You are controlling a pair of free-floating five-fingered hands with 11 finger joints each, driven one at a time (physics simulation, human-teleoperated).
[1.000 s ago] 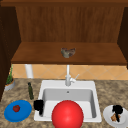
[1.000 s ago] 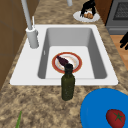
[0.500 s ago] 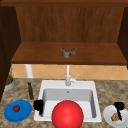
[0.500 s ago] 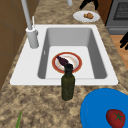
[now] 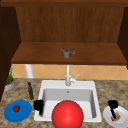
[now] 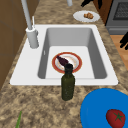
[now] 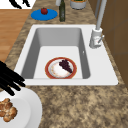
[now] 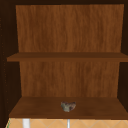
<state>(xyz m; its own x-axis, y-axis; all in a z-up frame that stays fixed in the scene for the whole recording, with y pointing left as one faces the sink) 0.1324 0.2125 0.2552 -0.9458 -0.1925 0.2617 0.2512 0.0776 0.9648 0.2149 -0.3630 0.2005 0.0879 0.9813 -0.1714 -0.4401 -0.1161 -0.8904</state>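
Observation:
My right hand (image 5: 113, 104) hovers open above a white plate (image 5: 123, 121) holding a brown food piece (image 5: 116, 117), right of the sink (image 5: 50, 84). Seen from the right side, its straight fingers (image 7: 10, 79) spread just beyond the plate's rim (image 7: 28, 105) and do not touch the food (image 7: 7, 109). My left hand (image 5: 38, 105) hangs open at the sink's front left corner, beside a blue plate (image 5: 24, 110) with a tomato (image 5: 16, 108). A red-rimmed plate (image 6: 79, 62) with a dark purple item (image 6: 62, 60) lies in the basin.
A dark green bottle (image 6: 68, 85) stands on the counter between the sink and the blue plate. The faucet (image 5: 67, 78) rises behind the basin. A large red round shape (image 5: 67, 115) covers the sink's front edge. A small grey object (image 8: 68, 106) sits on the lower shelf. A potted plant (image 5: 9, 80) is far left.
The right hand has lifted up off the white plate, leaving the brown food lying on it. The left hand has stayed where it was.

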